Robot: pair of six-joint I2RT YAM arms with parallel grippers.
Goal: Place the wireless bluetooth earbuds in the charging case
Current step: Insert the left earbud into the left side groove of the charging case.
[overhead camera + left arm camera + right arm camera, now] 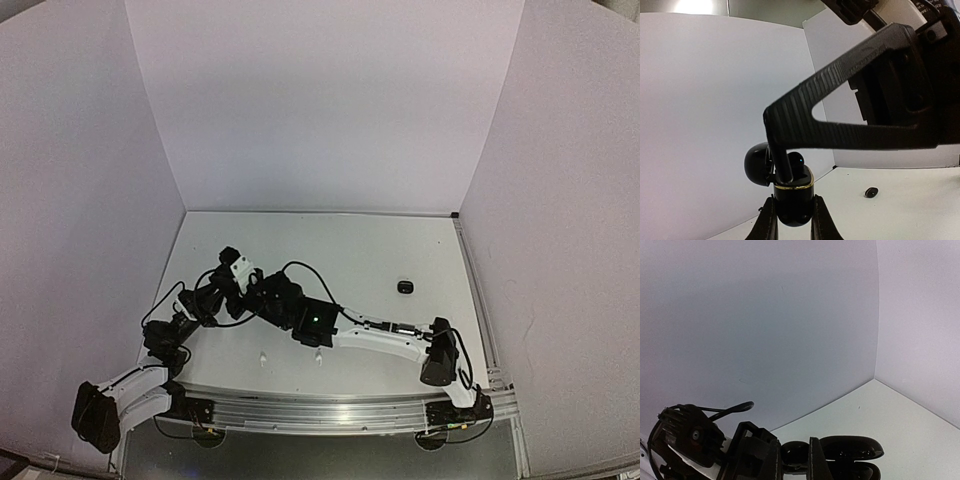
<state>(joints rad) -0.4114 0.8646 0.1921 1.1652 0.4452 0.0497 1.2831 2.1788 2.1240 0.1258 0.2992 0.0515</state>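
My left gripper [793, 201] is shut on a black charging case [792, 210] with a gold rim, held upright with its lid [757, 165] swung open to the left. My right gripper [794, 444] is shut on a black earbud [795, 455]. One right finger [785, 167] reaches down into the case mouth, where the rounded earbud [796, 160] shows. In the top view both grippers meet left of the table's middle, left gripper [238, 274] and right gripper [272, 294], and they hide the case. A small closed black case [405, 287] lies alone on the table [350, 250].
Two tiny white earbud-like pieces [262, 357] [318, 357] lie near the table's front edge. White walls enclose the table on the left, back and right. Black cables loop around both wrists. The loose black case [871, 192] lies to the right of the held case.
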